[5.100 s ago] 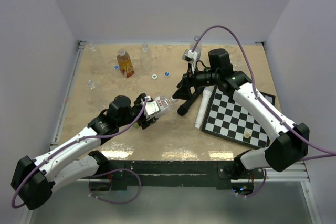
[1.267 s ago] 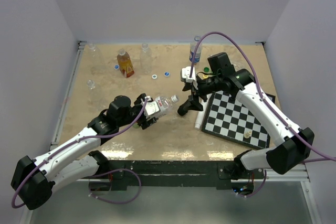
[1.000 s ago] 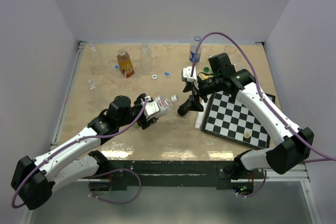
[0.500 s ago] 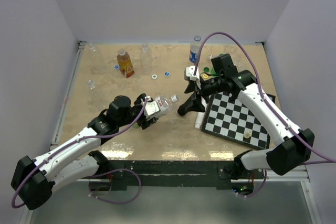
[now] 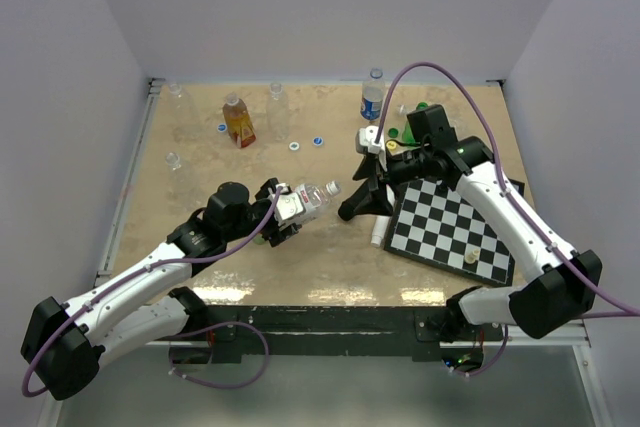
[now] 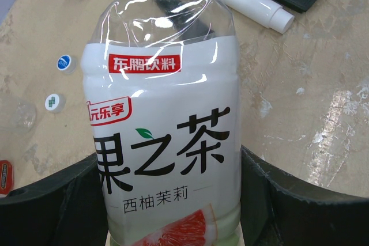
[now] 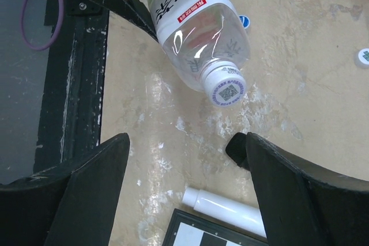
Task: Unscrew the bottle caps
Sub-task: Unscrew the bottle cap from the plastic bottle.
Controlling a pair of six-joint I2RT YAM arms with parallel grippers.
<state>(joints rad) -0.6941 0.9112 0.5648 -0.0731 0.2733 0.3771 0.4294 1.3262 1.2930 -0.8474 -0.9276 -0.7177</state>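
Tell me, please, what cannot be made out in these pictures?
- Cap: cut off by the top edge, left wrist view.
- Bottle: base cut off by the bottom edge, same view.
- Left fingers: pads hidden behind the bottle, same view.
- Far clear bottle: capped or not, too small, top view.

My left gripper (image 6: 173, 200) is black. The bottle (image 6: 164, 142) is clear, wrapped in a white label with black characters, a red band lettered in white, a small green leaf, and a pink-orange fruit slice at six o'clock. Its cap (image 7: 225, 90) is white, printed with a blue dotted code square. My right gripper (image 7: 179, 142) is black too. The table (image 5: 200, 237) is mottled beige. At four o'clock is a chessboard (image 5: 450, 222) in black and white checks, with a plain white tube (image 5: 381, 230). At eleven o'clock, an amber bottle (image 5: 238, 122) has a red-yellow label. At one o'clock, the blue-labelled bottle (image 5: 372, 99) is otherwise clear. The loose caps (image 5: 318, 140) are blue, white, green and yellow. My cables (image 5: 434, 66) are purple.
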